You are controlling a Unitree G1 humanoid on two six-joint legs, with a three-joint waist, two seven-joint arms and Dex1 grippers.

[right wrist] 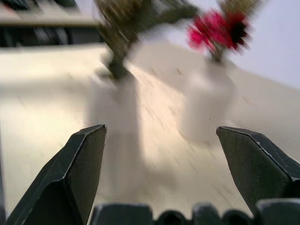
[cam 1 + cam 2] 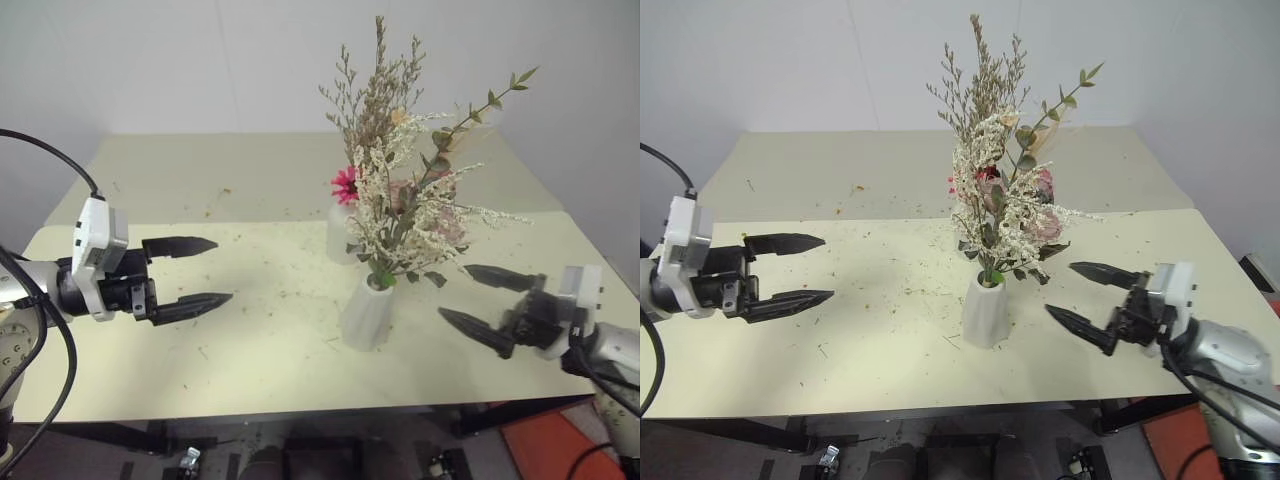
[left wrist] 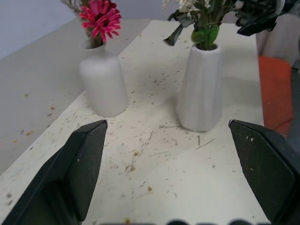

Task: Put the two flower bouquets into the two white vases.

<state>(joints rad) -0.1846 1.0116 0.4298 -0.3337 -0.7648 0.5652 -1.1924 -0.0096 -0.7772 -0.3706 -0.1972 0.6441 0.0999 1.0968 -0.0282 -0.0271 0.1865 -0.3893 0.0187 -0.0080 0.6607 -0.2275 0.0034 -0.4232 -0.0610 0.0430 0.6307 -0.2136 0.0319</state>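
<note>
- Flowers sit in both vases on the pale cream surface [image 2: 250,330], which is strewn with dry plant crumbs.
- Nearer the front edge stands the tapered, cone-like matte white vase [image 2: 368,315], upright, holding the bunch of cream-white sprigs, pale pink blooms and green leaves [image 2: 415,215].
- Just behind it, partly hidden, stands the bottle-shaped matte white vase with a narrow neck [image 3: 103,84] — it holds the magenta daisy with tan sprigs [image 2: 345,184].
- Left pincer [image 2: 195,272] hovers over the surface well apart from the vases, its two black fingers spread wide, holding nothing.
- Right pincer [image 2: 485,300] hangs near the cone-like vase without touching it — fingers wide apart and empty, pointing toward the vases.
</note>
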